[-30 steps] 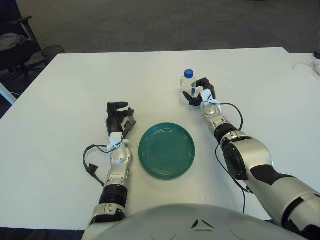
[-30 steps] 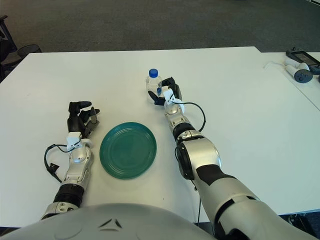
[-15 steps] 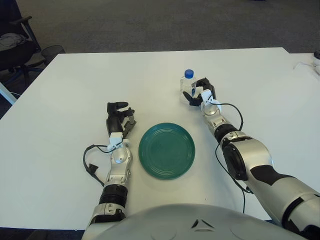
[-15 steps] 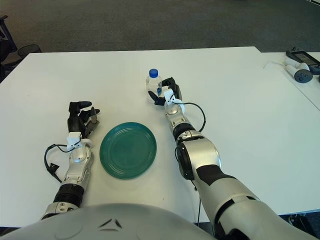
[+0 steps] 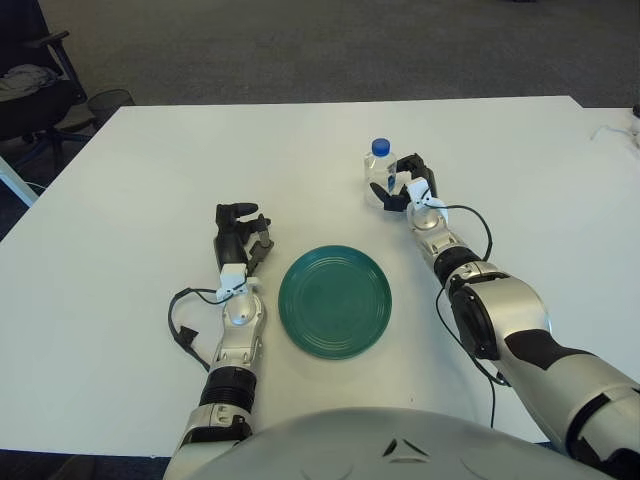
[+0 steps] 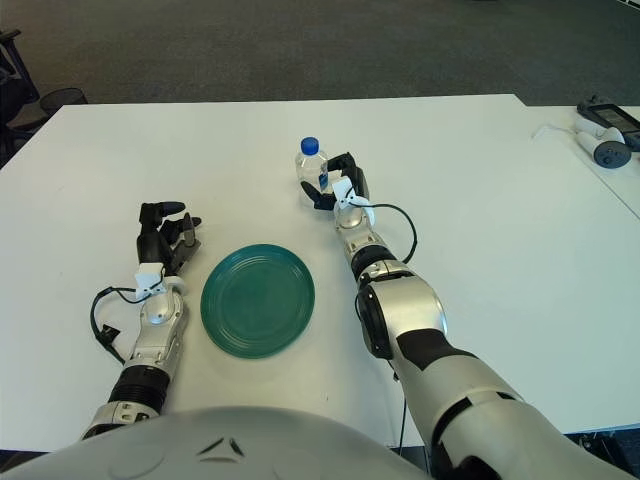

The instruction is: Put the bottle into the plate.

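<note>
A white table [image 5: 120,200] filled your view, dark carpet beyond its far edge. A clear bottle [image 5: 379,170] with a blue cap stood upright toward the far edge, right of centre. Your right hand [image 5: 408,185] had its fingers curled around it, seemingly touching. The green plate [image 5: 335,301] sat near the front edge. Your left hand [image 5: 238,232] rested beside the plate, fingers loosely curled, holding nothing.

Barely any movement: the right hand [image 5: 408,182] has pressed its black fingers [image 5: 391,198] a touch closer round the small clear plastic bottle with the blue cap [image 5: 378,172], which now stands gripped and upright, shifted only a hair across the white table [image 5: 130,180].
</note>
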